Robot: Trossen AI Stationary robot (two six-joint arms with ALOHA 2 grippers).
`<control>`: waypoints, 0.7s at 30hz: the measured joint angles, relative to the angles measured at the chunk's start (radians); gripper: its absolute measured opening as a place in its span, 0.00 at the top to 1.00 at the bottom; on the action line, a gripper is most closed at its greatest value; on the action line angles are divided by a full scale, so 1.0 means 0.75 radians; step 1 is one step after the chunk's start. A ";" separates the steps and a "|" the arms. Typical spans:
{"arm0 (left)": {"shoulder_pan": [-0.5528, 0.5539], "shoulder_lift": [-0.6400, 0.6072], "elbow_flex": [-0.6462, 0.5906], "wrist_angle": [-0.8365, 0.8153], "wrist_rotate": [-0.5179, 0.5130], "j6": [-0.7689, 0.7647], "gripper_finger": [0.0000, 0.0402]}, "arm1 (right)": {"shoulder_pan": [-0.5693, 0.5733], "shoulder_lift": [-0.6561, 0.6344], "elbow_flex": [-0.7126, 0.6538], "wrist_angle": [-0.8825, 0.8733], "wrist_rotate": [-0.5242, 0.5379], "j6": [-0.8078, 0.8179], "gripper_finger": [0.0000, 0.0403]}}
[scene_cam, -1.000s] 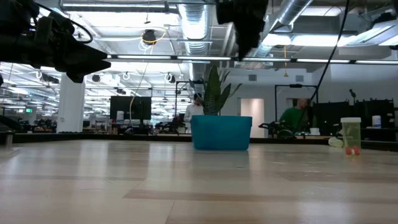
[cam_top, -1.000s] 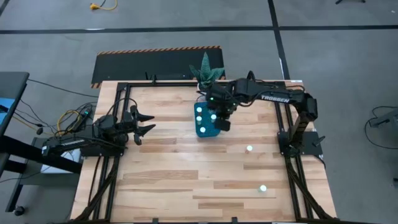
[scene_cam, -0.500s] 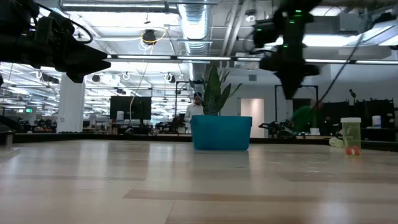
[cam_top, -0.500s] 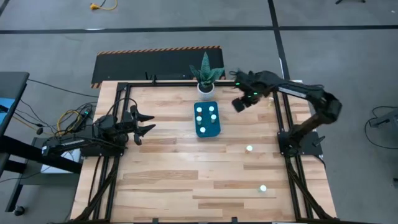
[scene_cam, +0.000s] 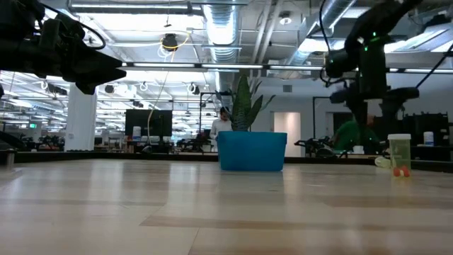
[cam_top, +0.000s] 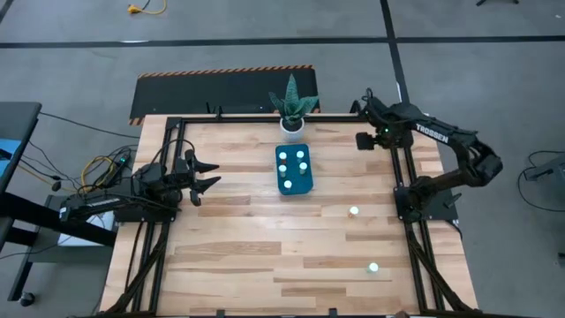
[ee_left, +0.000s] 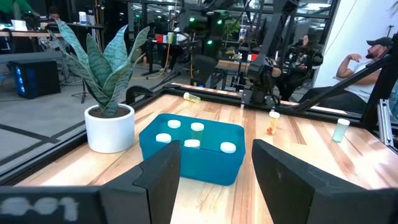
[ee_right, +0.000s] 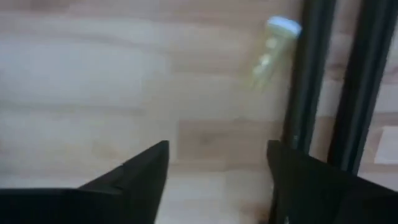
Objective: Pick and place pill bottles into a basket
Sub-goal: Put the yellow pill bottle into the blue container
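**Right gripper empty near the table's far right corner**

Right gripper (cam_top: 364, 140) is held with its fingers spread and nothing between them, above a fallen pill bottle (ee_right: 273, 43) beside the frame rail. Two pill bottles (cam_top: 354, 211) are left standing on the table (cam_top: 229, 247). Five white caps (ee_left: 192, 144) are seen inside the basket (cam_top: 294, 170). Left gripper (cam_top: 205, 175) is parked open at the left edge.

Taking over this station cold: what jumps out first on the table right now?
The teal basket at the table's centre, five white-capped pill bottles inside, with a potted plant just behind it. The right gripper hangs open near the table's far right edge, where one bottle lies on its side. Two more bottles stand on the near right.
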 joint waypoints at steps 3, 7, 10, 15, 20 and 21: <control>0.000 0.000 0.000 0.000 0.000 0.000 0.53 | -0.061 0.049 -0.028 0.125 0.017 0.058 0.24; 0.000 0.000 0.000 0.000 0.000 0.000 0.53 | -0.073 0.109 -0.035 0.241 0.077 0.162 0.19; 0.000 0.000 0.000 0.000 0.000 0.000 0.53 | -0.035 0.159 -0.034 0.289 0.204 0.282 0.18; 0.000 0.000 0.000 0.000 0.000 0.000 0.53 | 0.019 0.233 -0.034 0.240 0.347 0.443 0.21; 0.000 0.000 0.000 0.000 0.000 0.000 0.53 | 0.065 0.293 -0.034 0.128 0.446 0.708 0.26; 0.000 0.000 0.000 0.000 0.000 0.000 0.53 | 0.071 0.308 -0.034 0.137 0.443 0.722 0.26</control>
